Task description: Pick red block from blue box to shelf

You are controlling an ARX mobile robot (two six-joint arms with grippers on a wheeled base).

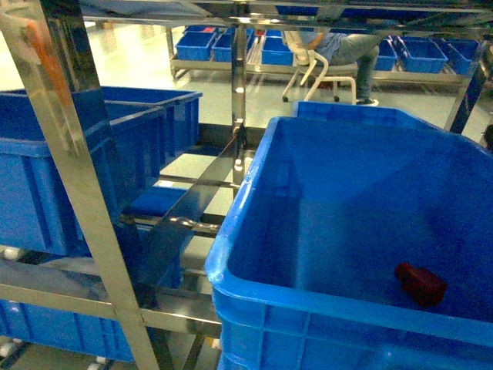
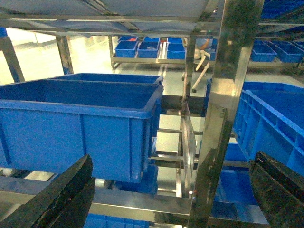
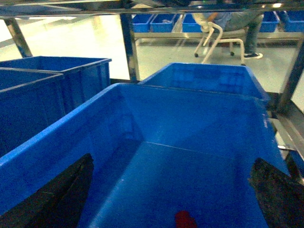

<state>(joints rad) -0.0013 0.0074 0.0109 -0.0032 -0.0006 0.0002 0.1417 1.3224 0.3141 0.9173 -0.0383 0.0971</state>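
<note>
The red block (image 1: 420, 283) lies on the floor of the blue box (image 1: 254, 185), near its front right corner. In the right wrist view my right gripper (image 3: 172, 161) is open above the blue box (image 3: 114, 90), its dark fingers (image 3: 61, 194) spread wide, and the red block (image 3: 185, 220) shows low between them at the bottom edge. My left gripper (image 2: 173, 164) is open too and empty, facing a steel upright of the shelf (image 2: 223, 118). The shelf (image 1: 77, 177) frames the head view, where neither gripper shows.
Deep blue crates (image 1: 69, 162) sit on the shelf at left, with another (image 1: 62, 327) below. A second crate (image 3: 204, 78) stands behind the blue box. Far back, a seated person (image 1: 347, 46) and more crates (image 1: 196, 42) on a low rack.
</note>
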